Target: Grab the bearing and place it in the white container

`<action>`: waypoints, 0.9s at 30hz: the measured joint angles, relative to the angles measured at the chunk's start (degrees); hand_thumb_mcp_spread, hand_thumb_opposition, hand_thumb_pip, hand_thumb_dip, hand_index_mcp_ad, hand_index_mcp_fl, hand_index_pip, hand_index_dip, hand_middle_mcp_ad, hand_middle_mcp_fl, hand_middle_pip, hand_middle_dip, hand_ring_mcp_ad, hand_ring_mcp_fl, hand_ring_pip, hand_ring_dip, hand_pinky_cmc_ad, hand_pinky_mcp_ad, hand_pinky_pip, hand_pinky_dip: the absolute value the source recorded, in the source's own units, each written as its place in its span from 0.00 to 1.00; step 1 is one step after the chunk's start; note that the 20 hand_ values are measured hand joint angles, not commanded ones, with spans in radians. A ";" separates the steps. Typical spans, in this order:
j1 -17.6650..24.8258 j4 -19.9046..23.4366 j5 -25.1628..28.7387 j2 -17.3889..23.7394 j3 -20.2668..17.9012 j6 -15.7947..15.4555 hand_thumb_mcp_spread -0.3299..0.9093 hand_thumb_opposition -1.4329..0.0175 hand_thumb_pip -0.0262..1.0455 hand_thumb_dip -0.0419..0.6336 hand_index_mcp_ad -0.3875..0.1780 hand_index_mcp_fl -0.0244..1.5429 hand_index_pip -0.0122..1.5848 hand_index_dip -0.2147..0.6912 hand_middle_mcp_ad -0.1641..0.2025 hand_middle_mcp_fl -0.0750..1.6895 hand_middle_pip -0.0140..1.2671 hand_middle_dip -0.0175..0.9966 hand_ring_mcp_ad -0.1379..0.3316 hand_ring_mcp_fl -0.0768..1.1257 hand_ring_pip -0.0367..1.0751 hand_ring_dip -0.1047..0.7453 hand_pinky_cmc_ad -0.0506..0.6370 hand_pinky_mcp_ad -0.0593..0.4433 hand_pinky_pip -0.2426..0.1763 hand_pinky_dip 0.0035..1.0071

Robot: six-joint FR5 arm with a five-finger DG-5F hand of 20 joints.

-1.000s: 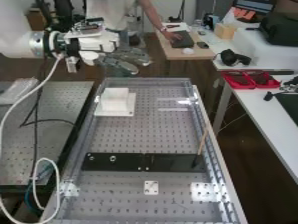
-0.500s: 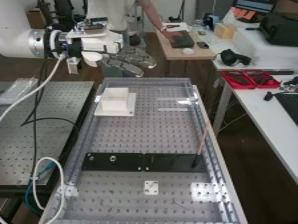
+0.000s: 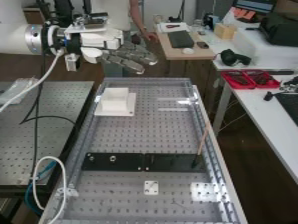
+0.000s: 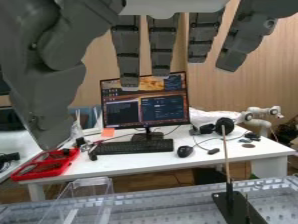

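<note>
Over the last second the hand has edged slightly toward the high view's right, and it now hangs in the air beyond the white container, its fingers straight and spread, pinching nothing. The container has not moved on the counter. What looks like the bearing, a small ring, lies where it did, on the black plate well to the near side of the container. So the shift brings no grasp: the task seems barely begun, and the hand probably must come back past the container and down to the ring.
</note>
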 joint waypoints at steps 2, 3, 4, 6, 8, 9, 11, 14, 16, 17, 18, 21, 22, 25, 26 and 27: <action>0.02 -0.46 0.17 0.49 0.15 -0.03 0.49 0.47 0.51 0.34 0.59 0.23 0.06 0.61 0.63 0.12 0.11 0.23 0.64 0.07 0.11 0.19 0.55 0.60 0.48 0.18; 0.02 -0.69 0.29 0.74 0.25 0.05 0.48 0.48 0.51 0.34 0.59 0.23 0.06 0.61 0.63 0.12 0.11 0.23 0.64 0.07 0.12 0.19 0.55 0.60 0.48 0.18; 0.02 -0.84 0.38 0.88 0.31 0.05 0.48 0.48 0.51 0.34 0.59 0.23 0.06 0.61 0.63 0.12 0.11 0.23 0.64 0.07 0.12 0.19 0.55 0.60 0.48 0.18; -0.13 -1.54 0.50 1.43 0.66 -0.43 0.48 0.48 0.51 0.34 0.59 0.22 0.06 0.61 0.63 0.12 0.11 0.23 0.64 0.07 0.12 0.19 0.55 0.60 0.48 0.18; -0.46 -2.56 0.43 1.94 1.18 -0.60 0.48 0.48 0.50 0.34 0.59 0.22 0.06 0.60 0.63 0.12 0.11 0.23 0.64 0.07 0.12 0.19 0.55 0.60 0.48 0.18; -0.75 -3.33 0.29 2.26 1.60 -0.61 0.48 0.48 0.50 0.34 0.59 0.22 0.06 0.60 0.63 0.12 0.11 0.23 0.64 0.07 0.12 0.19 0.55 0.60 0.48 0.18; -1.11 -4.17 0.07 2.57 2.10 -0.61 0.48 0.48 0.50 0.32 0.59 0.22 0.06 0.60 0.63 0.12 0.11 0.23 0.64 0.07 0.12 0.19 0.55 0.60 0.48 0.18; -1.70 -5.52 -0.20 3.09 3.04 -0.58 0.48 0.48 0.49 0.32 0.59 0.21 0.06 0.59 0.63 0.12 0.11 0.23 0.66 0.07 0.12 0.19 0.55 0.59 0.48 0.18; -2.10 -6.56 -0.43 3.26 3.70 -0.48 0.48 0.48 0.49 0.32 0.59 0.21 0.06 0.58 0.62 0.12 0.11 0.23 0.65 0.07 0.12 0.19 0.55 0.60 0.48 0.18; -2.28 -6.97 -0.58 3.31 4.02 -0.48 0.48 0.48 0.49 0.32 0.59 0.20 0.06 0.56 0.63 0.12 0.11 0.23 0.66 0.07 0.12 0.19 0.55 0.59 0.48 0.18; -2.55 -7.44 -0.78 3.39 4.46 -0.58 0.48 0.48 0.49 0.32 0.59 0.19 0.06 0.56 0.63 0.12 0.11 0.23 0.67 0.07 0.12 0.19 0.55 0.59 0.48 0.18; -2.94 -8.09 -0.89 3.43 5.25 -1.18 0.48 0.47 0.46 0.30 0.58 0.18 0.06 0.53 0.62 0.14 0.11 0.23 0.68 0.08 0.12 0.19 0.55 0.59 0.48 0.18; -3.07 -8.18 -0.89 3.42 5.47 -1.30 0.49 0.48 0.45 0.30 0.58 0.18 0.06 0.53 0.62 0.15 0.11 0.23 0.68 0.08 0.12 0.19 0.55 0.59 0.48 0.18; -3.70 -8.41 -0.98 3.13 6.25 -1.33 0.49 0.48 0.45 0.29 0.58 0.17 0.06 0.51 0.62 0.15 0.11 0.23 0.68 0.08 0.12 0.19 0.55 0.59 0.48 0.18; -4.06 -8.50 -1.09 2.86 6.64 -1.21 0.49 0.48 0.45 0.30 0.59 0.17 0.06 0.50 0.62 0.15 0.11 0.23 0.68 0.08 0.12 0.19 0.55 0.59 0.48 0.18; -4.13 -8.51 -1.12 2.80 6.72 -1.16 0.49 0.48 0.45 0.30 0.59 0.17 0.06 0.50 0.62 0.15 0.11 0.23 0.69 0.08 0.12 0.19 0.55 0.59 0.48 0.18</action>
